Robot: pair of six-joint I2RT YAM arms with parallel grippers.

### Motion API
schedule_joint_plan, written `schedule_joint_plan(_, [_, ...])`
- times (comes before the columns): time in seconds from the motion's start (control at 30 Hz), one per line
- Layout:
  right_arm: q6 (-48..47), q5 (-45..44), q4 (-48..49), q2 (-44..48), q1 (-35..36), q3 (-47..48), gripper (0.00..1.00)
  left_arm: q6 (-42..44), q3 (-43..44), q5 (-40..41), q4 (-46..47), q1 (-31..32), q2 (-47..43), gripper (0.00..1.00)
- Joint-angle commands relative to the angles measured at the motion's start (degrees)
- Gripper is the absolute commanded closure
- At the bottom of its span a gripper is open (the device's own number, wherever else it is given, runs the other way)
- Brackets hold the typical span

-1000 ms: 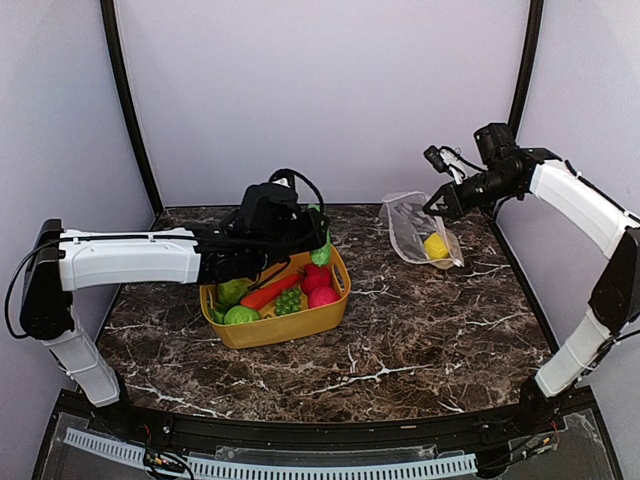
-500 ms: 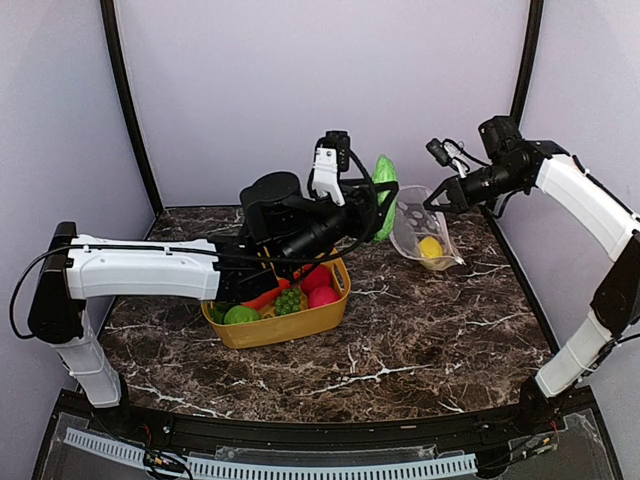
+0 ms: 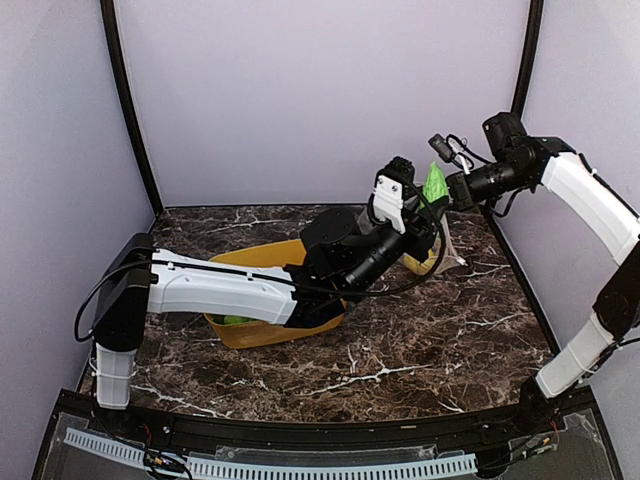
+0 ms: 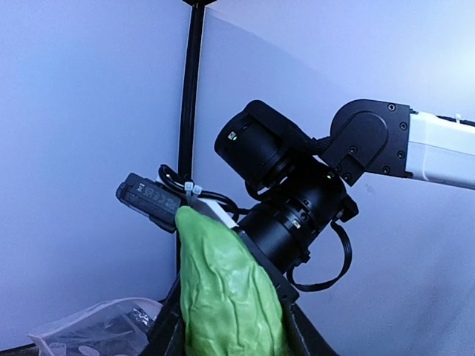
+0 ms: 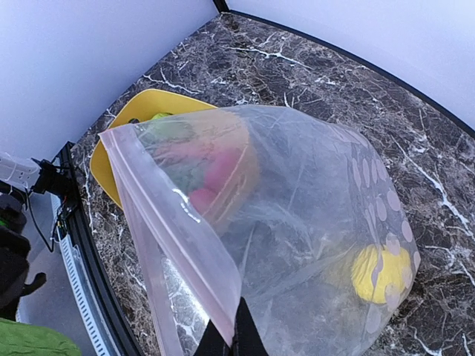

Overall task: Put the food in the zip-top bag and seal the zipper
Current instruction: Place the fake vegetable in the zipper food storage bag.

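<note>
My left gripper (image 3: pixel 432 192) is shut on a green toy vegetable (image 3: pixel 434 184), held high beside the right gripper; in the left wrist view the vegetable (image 4: pixel 226 289) fills the space between the jaws. My right gripper (image 3: pixel 452 190) is shut on the mouth edge of the clear zip-top bag (image 5: pixel 297 222) and holds it up and open. The pinkish zipper (image 5: pixel 174 230) runs along the raised edge. A yellow lemon (image 5: pixel 380 273) lies in the bag's bottom. In the top view the bag (image 3: pixel 447 248) is mostly hidden behind the left arm.
The yellow tub (image 3: pixel 262 330) stands left of centre, mostly under the left arm, with a green piece (image 3: pixel 234 320) showing inside. Through the bag the right wrist view shows the tub (image 5: pixel 130 115) with red and green food. Black frame posts stand at the back corners.
My left arm has swung right from the tub with the green vegetable, from above the tub to beside the right gripper. The right gripper still holds the bag's mouth up.
</note>
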State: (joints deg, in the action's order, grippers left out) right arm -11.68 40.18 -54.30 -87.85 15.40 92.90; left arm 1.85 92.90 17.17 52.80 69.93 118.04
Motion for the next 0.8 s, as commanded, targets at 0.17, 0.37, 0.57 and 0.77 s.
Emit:
schedule_joint_plan(0.17, [1.05,4.13,-1.50,3.20,0.33,1.50,1.00,7.38,5.77,10.77,9.30,0.21,4.99,0.77])
schedule_joint_plan(0.37, [1.27,5.18,-1.57,3.43,0.33,1.49,1.00,7.14,11.88,14.61,9.67,0.21,10.08,0.78])
schedule_joint_plan(0.57, [1.40,5.47,-1.52,3.89,0.27,1.53,1.00,7.37,17.41,20.72,9.38,0.21,13.96,0.80])
schedule_joint_plan(0.77, [1.89,5.54,-1.34,3.77,-0.39,1.49,1.00,7.59,16.96,23.78,10.64,0.21,14.85,0.59])
